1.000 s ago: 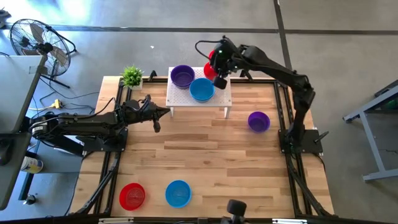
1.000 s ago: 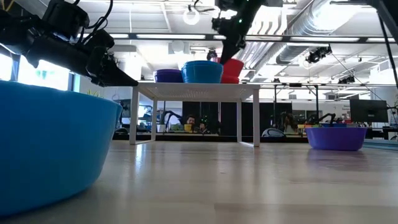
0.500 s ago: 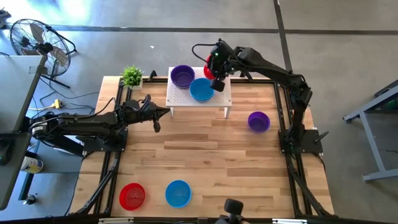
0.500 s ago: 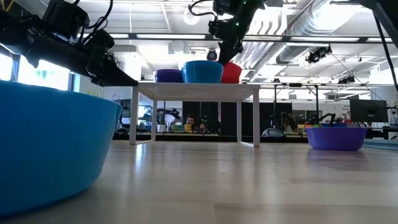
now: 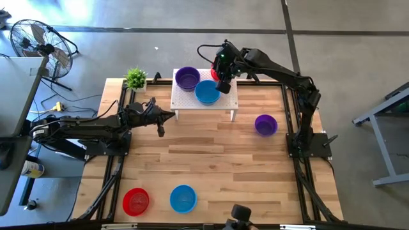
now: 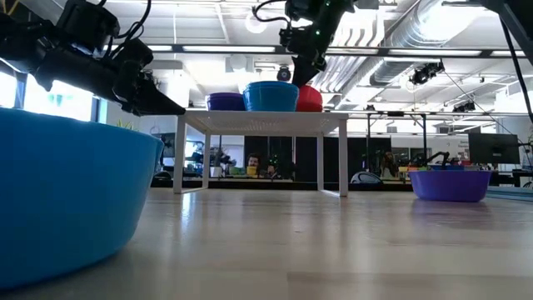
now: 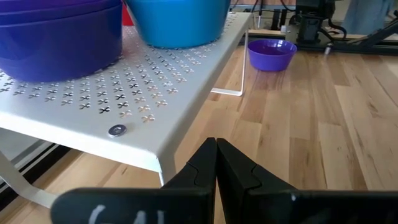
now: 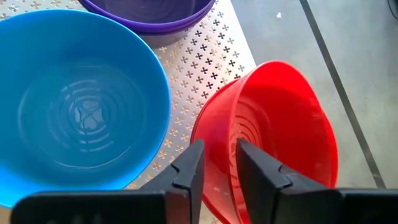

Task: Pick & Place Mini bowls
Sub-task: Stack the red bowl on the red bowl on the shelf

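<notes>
Small round plastic mini bowls are catalogued. Nested purple bowls [image 5: 187, 77], a blue bowl [image 5: 207, 92] and nested red bowls [image 8: 273, 137] are set on the white perforated metal stand [image 5: 223, 102]; another purple bowl [image 5: 266, 124] is placed on the wooden surface [image 5: 211, 160] near the right arm's base, and another red bowl [image 5: 135, 201] and another blue bowl [image 5: 183, 198] lie at the surface's near edge. The right gripper [image 8: 216, 163] is seen at the upper red bowl's rim, its fingers slightly apart astride the wall. The left gripper [image 7: 216, 163], fingers pressed together and empty, is parked beside the stand. The upper red bowl sits nested in the other red bowl on the stand.
</notes>
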